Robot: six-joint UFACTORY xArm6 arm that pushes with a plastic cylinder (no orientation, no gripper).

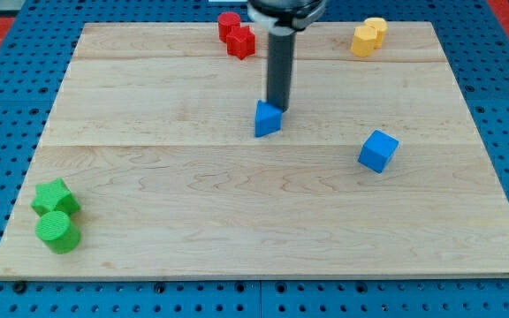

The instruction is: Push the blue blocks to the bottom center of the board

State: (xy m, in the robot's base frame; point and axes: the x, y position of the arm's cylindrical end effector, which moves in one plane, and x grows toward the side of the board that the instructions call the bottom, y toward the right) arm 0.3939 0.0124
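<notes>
A blue triangular block (267,119) lies near the board's middle, a little above centre. A blue cube (378,150) lies to its right, lower down. My tip (277,109) stands right at the top edge of the blue triangular block, touching or nearly touching it. The dark rod rises straight up from there to the view's top.
Two red blocks (236,35) sit close together at the top, left of the rod. Two yellow blocks (368,36) sit at the top right. A green star-like block (55,197) and a green cylinder (57,230) sit at the bottom left. The wooden board (254,238) lies on a blue pegboard.
</notes>
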